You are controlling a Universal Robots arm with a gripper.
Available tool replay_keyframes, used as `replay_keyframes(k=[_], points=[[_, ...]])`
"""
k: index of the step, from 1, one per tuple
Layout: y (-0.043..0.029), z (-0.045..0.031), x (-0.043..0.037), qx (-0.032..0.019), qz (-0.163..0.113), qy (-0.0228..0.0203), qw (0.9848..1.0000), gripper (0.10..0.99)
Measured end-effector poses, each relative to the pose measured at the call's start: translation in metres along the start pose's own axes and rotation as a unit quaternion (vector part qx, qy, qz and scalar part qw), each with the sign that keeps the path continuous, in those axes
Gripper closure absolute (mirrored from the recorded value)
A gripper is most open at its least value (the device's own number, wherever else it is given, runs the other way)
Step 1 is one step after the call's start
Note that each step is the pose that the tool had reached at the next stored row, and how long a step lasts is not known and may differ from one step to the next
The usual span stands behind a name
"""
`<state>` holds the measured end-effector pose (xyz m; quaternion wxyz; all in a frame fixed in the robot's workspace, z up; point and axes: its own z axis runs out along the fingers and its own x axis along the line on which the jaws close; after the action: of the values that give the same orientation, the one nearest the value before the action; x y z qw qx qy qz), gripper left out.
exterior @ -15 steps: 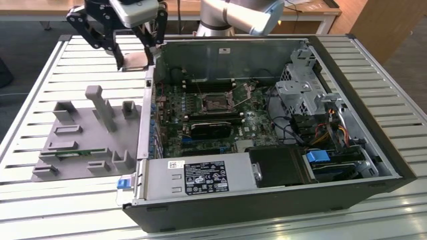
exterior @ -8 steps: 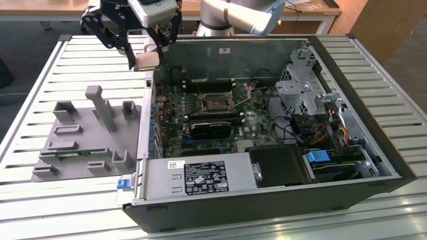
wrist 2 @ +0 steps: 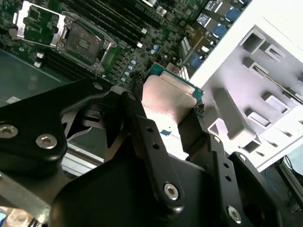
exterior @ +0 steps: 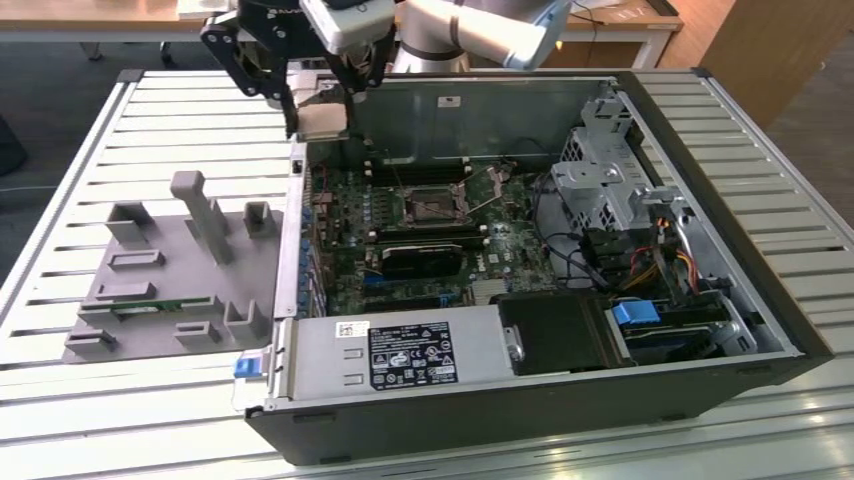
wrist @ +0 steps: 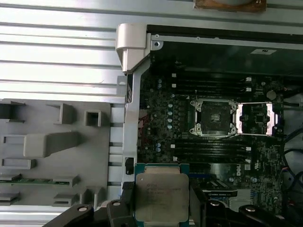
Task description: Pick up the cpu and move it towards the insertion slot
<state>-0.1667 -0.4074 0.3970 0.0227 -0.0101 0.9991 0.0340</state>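
My gripper (exterior: pixel 320 100) is shut on the cpu (exterior: pixel 323 118), a flat square chip with a silvery top and a green rim. It hangs in the air over the far corner of the open computer case, on the exterior view's left. Both wrist views show the cpu (wrist: pixel 161 195) (wrist 2: pixel 166 97) clamped between two black fingers (wrist 2: pixel 137 101). The insertion slot (exterior: pixel 430 205) lies on the motherboard, below the cpu and towards the exterior view's right. Its dark centre (wrist: pixel 213 116) (wrist 2: pixel 83 42) is uncovered and its metal cover plate (wrist: pixel 255 118) is flipped open beside it.
The open computer case (exterior: pixel 747 300) lies on a slatted metal table (exterior: pixel 80 180). A grey plastic fixture (exterior: pixel 160 280) with posts and recesses sits on the exterior view's left, holding a green memory strip (wrist: pixel 28 179). Drive cages, cables and a power supply (exterior: pixel 400 350) crowd the case.
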Motion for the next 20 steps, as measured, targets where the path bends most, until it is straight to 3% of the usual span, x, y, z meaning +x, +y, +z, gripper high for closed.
replay_keyframes(k=[11, 20], points=[[-0.0008, 0.0017, -0.0382, 0.0, 0.0, 0.0001, 1.0, 0.545], [-0.0014, 0.0029, -0.0648, 0.0, 0.0, 0.0002, 1.0, 0.545]])
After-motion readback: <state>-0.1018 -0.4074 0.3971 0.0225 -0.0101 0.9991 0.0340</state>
